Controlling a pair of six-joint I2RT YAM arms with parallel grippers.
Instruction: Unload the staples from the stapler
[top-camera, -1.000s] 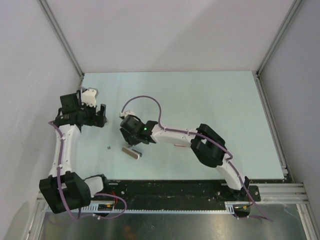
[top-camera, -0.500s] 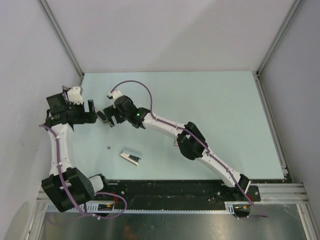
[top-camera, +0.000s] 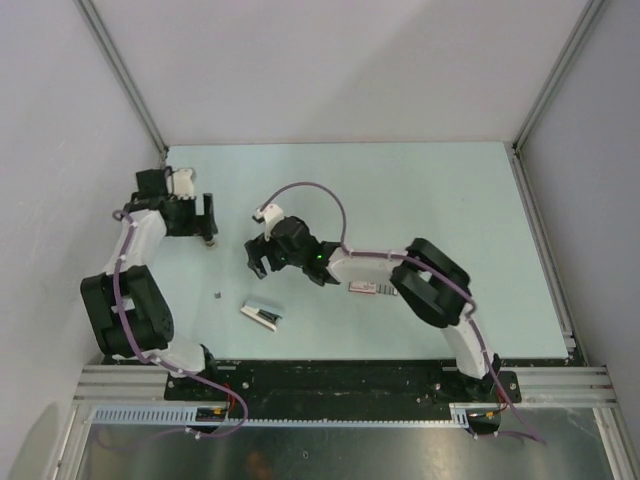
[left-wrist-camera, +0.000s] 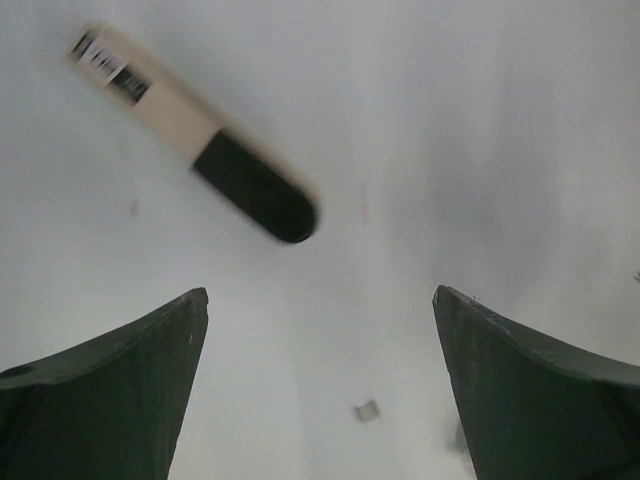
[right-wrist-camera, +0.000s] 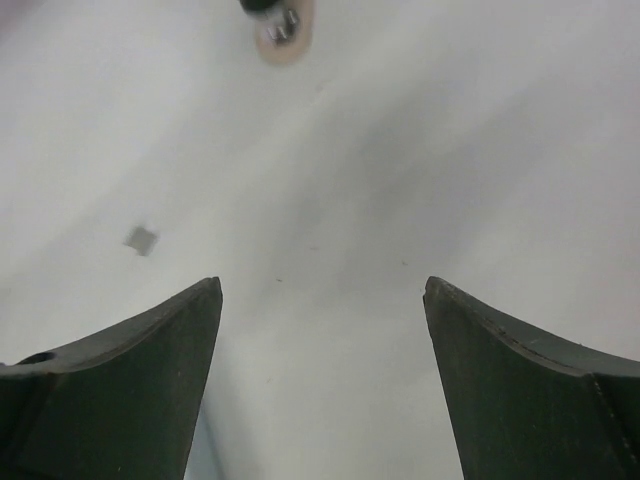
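Where the desk (top-camera: 450, 200) nears its front edge lies one stapler (top-camera: 262, 314), long axis slanting from upper left to lower right. Its black end is nearer the left claw (left-wrist-camera: 320, 291), its labelled beige end farther. One grey scrap (top-camera: 217, 295) lies near it, apart. One pink-red piece (top-camera: 362, 288) shows under the right forearm. The left claw and right claw (right-wrist-camera: 322, 281) both gape, released, grasping nothing.

- My worktop (top-camera: 420, 190) is pale blue-green.
- A cream-and-black oblong piece (top-camera: 262, 314) lies near its front edge.
- A tiny grey scrap (top-camera: 217, 295) sits just left of that piece.
- The pink-red stapler (top-camera: 362, 288) lies further right.
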